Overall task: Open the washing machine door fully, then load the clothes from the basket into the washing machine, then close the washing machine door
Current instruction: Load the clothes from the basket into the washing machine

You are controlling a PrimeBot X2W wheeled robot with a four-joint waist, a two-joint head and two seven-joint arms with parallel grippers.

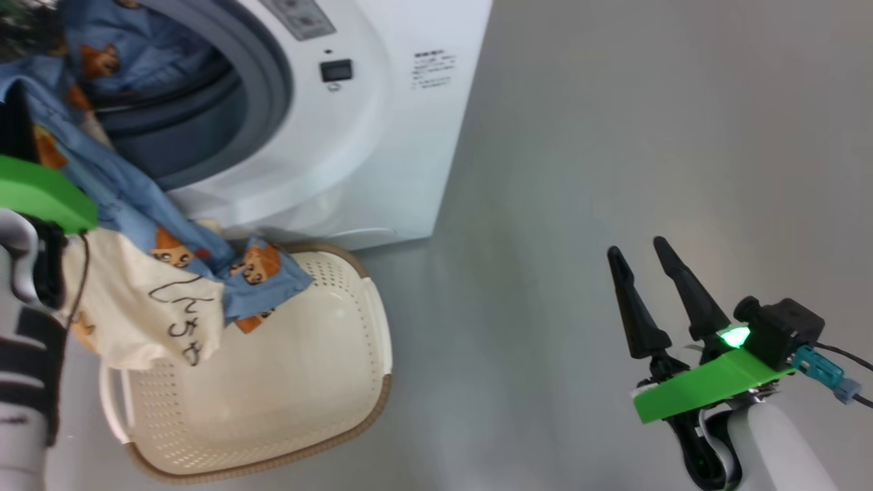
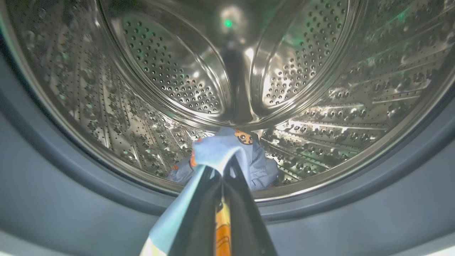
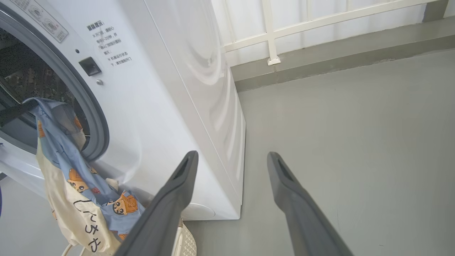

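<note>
**Blue-printed clothes [image 1: 129, 198] gripped at the washing machine [image 1: 382, 136] mouth**

Steel and perforated, the drum [image 2: 160, 71] lies open ahead of the left claw [image 2: 224, 170]. Its two dark fingers are pressed together on a fold of the blue fabric, just inside the grey-blue gasket [image 2: 53, 185]. More blue cloth bunches on the drum floor just beyond the fingertips, at 6 o'clock in the left wrist view.

In the head view the machine sits at 11 o'clock. The garment trails out of its opening and down toward the basket [image 1: 382, 382] at 7 o'clock. A cream piece [image 1: 136, 307] with dark scribbled marks dangles over the basket's far-left part. A blue end with an orange cartoon print lies across the basket's far rim. The basket stands on the grey floor [image 1: 614, 136], just in front of the machine.

At 4 o'clock the right claw [image 1: 638, 249] hangs over bare floor, well apart from the basket. Its fingers are spread wide with nothing between them.
</note>
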